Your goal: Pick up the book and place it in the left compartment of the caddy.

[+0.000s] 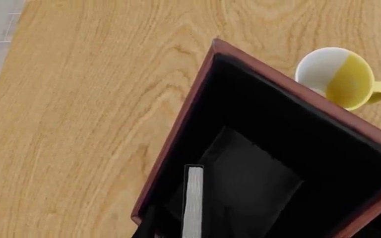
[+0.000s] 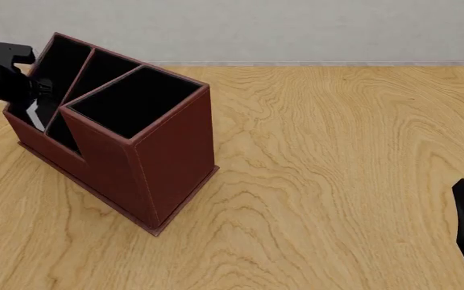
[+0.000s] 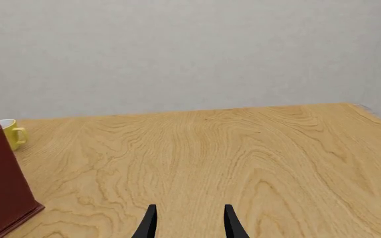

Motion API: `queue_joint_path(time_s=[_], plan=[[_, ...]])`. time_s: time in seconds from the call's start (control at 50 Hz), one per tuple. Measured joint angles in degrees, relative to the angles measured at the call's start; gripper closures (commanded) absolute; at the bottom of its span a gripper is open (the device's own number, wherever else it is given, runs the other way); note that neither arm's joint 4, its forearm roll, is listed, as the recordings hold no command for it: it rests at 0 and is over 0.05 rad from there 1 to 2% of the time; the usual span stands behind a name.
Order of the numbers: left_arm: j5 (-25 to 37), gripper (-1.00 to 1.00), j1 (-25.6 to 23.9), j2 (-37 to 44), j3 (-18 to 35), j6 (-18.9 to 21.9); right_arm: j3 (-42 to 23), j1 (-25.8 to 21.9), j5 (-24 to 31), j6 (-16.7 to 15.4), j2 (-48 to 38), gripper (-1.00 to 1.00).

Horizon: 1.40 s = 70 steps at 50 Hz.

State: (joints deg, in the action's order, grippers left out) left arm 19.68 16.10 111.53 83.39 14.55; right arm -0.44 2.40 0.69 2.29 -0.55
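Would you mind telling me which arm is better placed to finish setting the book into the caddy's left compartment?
The left. Its tool is at the left compartment of the caddy, the book upright inside it. The right tool is open over bare table, far off.

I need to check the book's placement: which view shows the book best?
The left wrist view: the book stands page edge up inside the left compartment. The front view shows only a sliver beside the left hand. The right wrist view shows none.

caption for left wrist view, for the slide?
Book held upright inside the caddy, yellow-and-white mug behind it.
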Motion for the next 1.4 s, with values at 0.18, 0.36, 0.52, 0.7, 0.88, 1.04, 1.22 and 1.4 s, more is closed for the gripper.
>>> queue_joint_path(time_s=[0.18, 0.36, 0.52, 0.7, 0.88, 1.04, 1.22, 1.4], plan=[[0.3, -1.00, 0.1, -0.5, 0.2, -0.1, 0.0, 0.0, 0.0, 0.0, 0.1, -1.00], [0.9, -1.00, 0.2, -1.1, 0.6, -0.2, 0.0, 0.0, 0.1, 0.1, 0.2, -1.00], [1.5, -1.00, 0.4, -2.1, 0.8, -0.3, -0.2, -0.1, 0.3, 0.2, 0.2, -1.00], [2.2, -1.00, 0.6, -3.0, 1.0, -0.3, -0.1, 0.0, 0.3, 0.3, 0.3, -1.00], [3.1, -1.00, 0.7, -3.9, 1.6, -0.5, -0.1, -0.1, 0.3, 0.3, 0.4, -1.00], [3.8, -1.00, 1.0, -4.7, 1.9, -0.7, 0.0, -0.1, 0.2, 0.3, 0.4, -1.00], [4.6, -1.00, 1.1, -5.7, 2.4, -1.0, 0.1, -0.1, 0.0, 0.3, 0.4, -1.00], [5.3, -1.00, 1.0, -7.3, 2.8, -1.6, 0.0, -0.1, 0.1, 0.3, 0.4, -1.00]])
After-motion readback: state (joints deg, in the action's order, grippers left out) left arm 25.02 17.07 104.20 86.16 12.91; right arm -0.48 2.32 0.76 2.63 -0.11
